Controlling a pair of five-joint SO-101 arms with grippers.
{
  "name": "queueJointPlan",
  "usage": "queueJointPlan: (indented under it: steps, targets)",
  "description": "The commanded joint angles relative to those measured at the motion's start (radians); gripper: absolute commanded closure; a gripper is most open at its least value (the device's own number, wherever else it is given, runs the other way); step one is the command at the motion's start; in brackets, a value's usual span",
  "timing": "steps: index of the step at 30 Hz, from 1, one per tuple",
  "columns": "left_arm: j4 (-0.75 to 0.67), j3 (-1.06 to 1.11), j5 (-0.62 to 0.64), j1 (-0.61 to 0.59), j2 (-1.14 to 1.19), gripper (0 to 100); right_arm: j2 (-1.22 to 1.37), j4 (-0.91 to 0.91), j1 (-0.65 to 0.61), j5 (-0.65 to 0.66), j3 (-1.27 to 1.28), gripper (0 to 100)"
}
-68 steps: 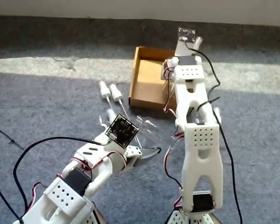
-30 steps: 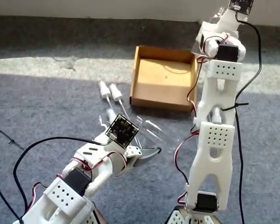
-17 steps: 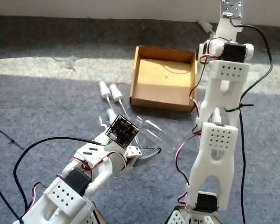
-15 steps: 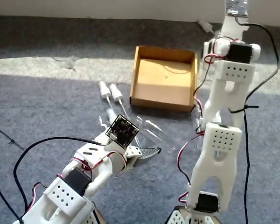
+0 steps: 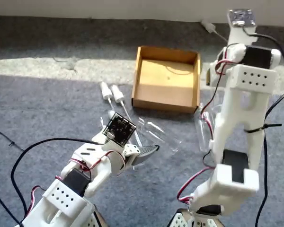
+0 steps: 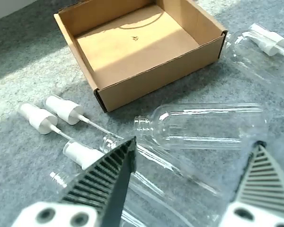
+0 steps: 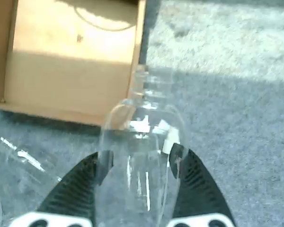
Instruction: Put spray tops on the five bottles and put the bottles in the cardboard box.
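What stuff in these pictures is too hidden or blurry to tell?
Right wrist view: whether the right hand squeezes the bottle or just sits around it; the see-through plastic hides the touching spots.
Left wrist view: how many clear bottles lie under the left hand; they overlap, and the hand and the bottom edge cut them off.
High view: the tube end of the far spray top; the right arm covers it.

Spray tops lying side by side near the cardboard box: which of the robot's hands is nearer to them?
Left. The left hand hovers open above clear bottles beside those spray tops; the right hand grips a bottle on the opposite side of the cardboard box.
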Motion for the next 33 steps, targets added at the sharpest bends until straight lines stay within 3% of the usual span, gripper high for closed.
queueJointPlan:
  steps: [1, 9, 16, 20, 26, 29, 33]
  targets:
    - [-0.023, -0.019, -0.006, -0.068, -0.012, 66, -0.361, -0.237, -0.018, 0.017, 0.591, 99.5]
    - [0.048, -0.059, -0.006, -0.326, -0.012, 66, -0.944, -0.668, -0.077, 0.017, 1.455, 99.4]
    - [0.072, 0.036, -0.006, -0.567, -0.012, 66, -1.283, -0.881, -0.082, 0.018, 1.756, 99.1]
    - [0.071, 0.107, -0.008, -0.578, -0.012, 66, -1.371, -1.038, -0.088, 0.018, 1.870, 95.0]
    - [-0.011, 0.246, -0.008, -0.573, -0.012, 66, -1.469, -1.297, -0.096, 0.014, 2.163, 76.0]
    - [-0.055, 0.269, -0.006, -0.576, -0.010, 66, -1.498, -1.293, -0.091, 0.017, 2.242, 74.1]
    - [0.068, 0.255, -0.003, -0.602, -0.012, 66, -1.520, -1.271, -0.090, 0.017, 2.198, 74.1]
